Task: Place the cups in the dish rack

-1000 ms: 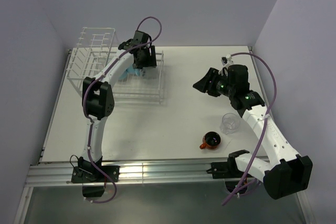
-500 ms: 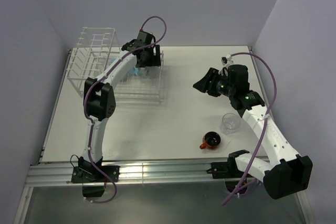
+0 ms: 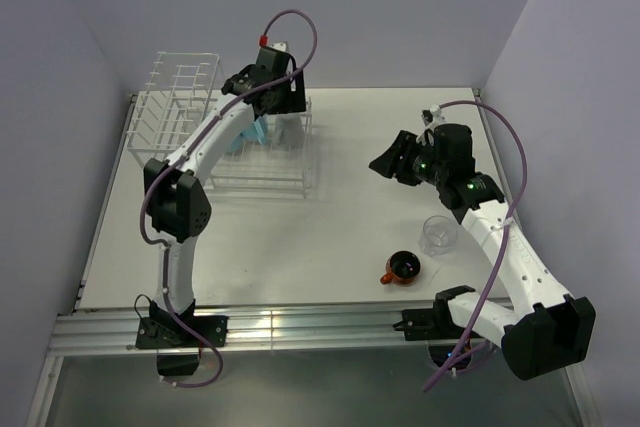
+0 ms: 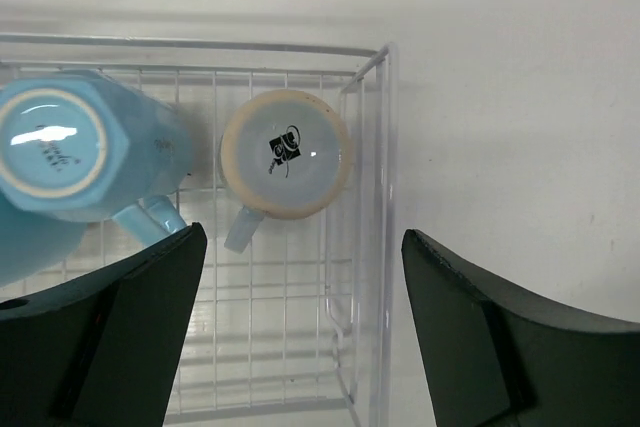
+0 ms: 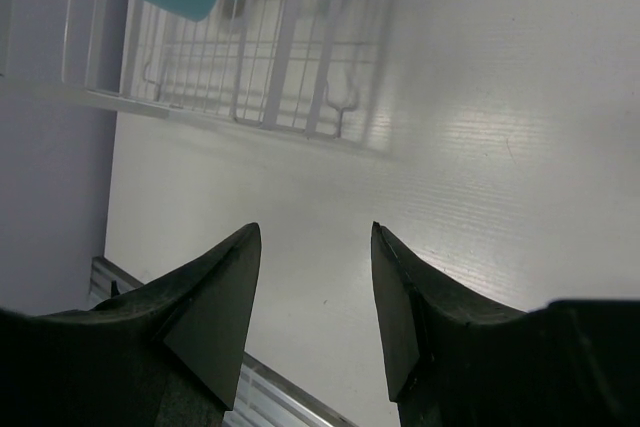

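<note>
Hovering with left pincer (image 4: pixel 304 247) spread wide, empty, above upturned pale mug (image 4: pixel 286 154) in dish rack (image 4: pixel 386 127), upper left; right pincer (image 5: pixel 315 232) parted, empty, mid-right; tumbler (image 3: pixel 437 234), orange cup (image 3: pixel 403 268) on worktop (image 3: pixel 340 227), lower right.

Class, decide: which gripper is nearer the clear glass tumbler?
Right. The right gripper hangs just beyond and left of the glass tumbler; the left gripper is far across, above the dish rack.
</note>
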